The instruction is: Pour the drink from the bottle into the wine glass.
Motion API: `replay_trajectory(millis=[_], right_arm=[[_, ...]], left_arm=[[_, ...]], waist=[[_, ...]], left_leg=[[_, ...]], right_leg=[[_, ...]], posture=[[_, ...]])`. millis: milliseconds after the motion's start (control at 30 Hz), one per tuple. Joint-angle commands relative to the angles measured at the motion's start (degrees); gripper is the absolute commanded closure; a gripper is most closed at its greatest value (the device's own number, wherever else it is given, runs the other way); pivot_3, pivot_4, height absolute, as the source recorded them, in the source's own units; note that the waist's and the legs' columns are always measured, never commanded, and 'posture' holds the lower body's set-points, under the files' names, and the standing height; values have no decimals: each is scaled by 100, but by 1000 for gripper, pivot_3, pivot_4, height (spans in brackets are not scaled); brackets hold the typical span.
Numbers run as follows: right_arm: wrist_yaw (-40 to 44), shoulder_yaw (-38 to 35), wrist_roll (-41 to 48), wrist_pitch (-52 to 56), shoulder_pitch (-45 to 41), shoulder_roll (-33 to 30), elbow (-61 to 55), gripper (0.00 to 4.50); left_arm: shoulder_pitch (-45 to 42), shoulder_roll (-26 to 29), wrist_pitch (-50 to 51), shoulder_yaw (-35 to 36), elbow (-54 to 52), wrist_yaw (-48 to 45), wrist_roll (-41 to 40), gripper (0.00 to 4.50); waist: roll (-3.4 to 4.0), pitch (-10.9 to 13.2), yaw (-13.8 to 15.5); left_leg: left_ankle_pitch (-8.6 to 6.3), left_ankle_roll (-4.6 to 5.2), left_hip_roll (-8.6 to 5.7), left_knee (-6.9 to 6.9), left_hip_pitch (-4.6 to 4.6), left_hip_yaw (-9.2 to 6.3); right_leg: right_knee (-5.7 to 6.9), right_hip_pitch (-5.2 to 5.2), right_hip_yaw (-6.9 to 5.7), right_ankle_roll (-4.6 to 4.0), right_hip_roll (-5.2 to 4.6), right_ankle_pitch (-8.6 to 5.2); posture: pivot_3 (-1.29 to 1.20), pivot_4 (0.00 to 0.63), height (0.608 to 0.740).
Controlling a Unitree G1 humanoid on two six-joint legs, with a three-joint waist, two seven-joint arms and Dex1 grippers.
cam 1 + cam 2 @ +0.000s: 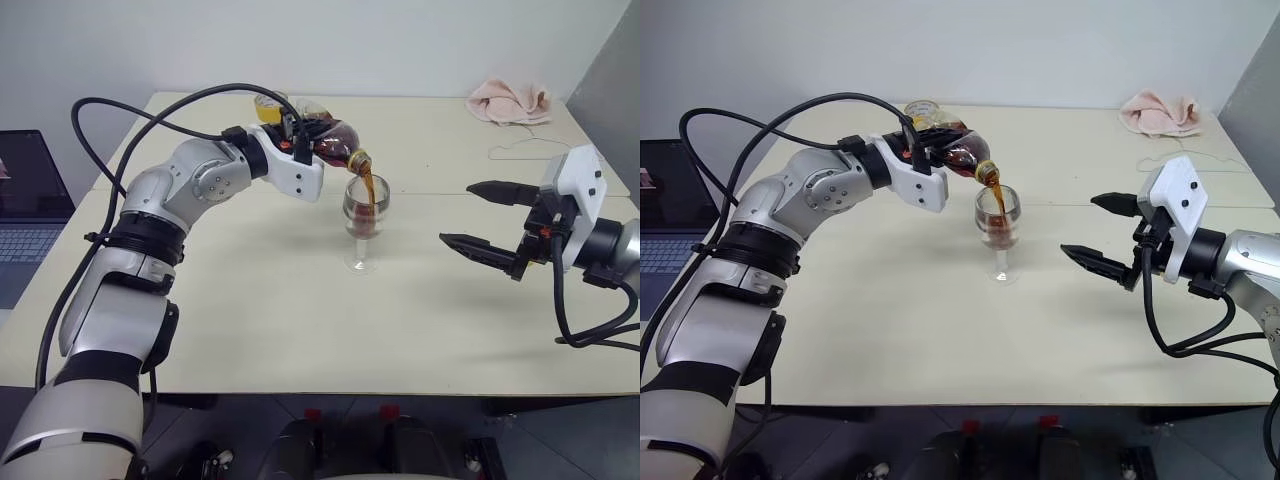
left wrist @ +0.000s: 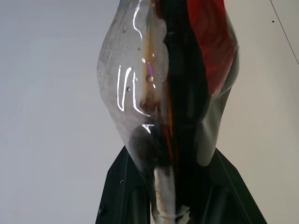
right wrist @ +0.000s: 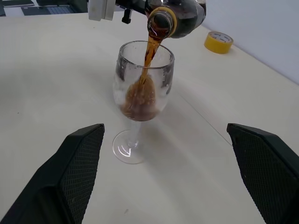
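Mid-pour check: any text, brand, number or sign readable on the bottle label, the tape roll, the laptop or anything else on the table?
No text can be read anywhere.
Bottle, held tipped in the left gripper: the red label shows no legible lettering.
Yellow tape roll: no print visible.
Laptop: screen dark, keys too small to read.
Wine glass and pink cloth: unmarked.

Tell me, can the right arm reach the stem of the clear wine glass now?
Probably yes. The right gripper hangs open beside the clear stemmed wine glass, with only bare beige table between them. The tilted plastic bottle pours from above the rim, leaving the stem free.
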Motion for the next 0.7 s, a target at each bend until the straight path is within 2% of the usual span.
replay_trajectory(millis=[33, 367, 700], right_arm=[[-16, -150, -18, -123, -3, 4, -157, 0], [-4, -161, -13, -129, 12, 1, -158, 0], [17, -148, -27, -124, 4, -23, -147, 0]], left_arm=[[-284, 89, -49, 67, -39, 109, -62, 3855], [-244, 93, -32, 108, 4, -24, -189, 3855], [25, -102, 268, 316, -102, -425, -925, 3855]], waist=[[0, 0, 0], [0, 0, -2], [0, 0, -6]], left_leg=[[0, 0, 0, 0, 0, 0], [0, 0, 0, 0, 0, 1], [0, 0, 0, 2, -1, 0]], right_leg=[[0, 0, 0, 0, 0, 0], [0, -1, 0, 0, 0, 0], [2, -2, 1, 0, -1, 0]], posture=[[0, 150, 740], [0, 150, 740], [0, 150, 740]])
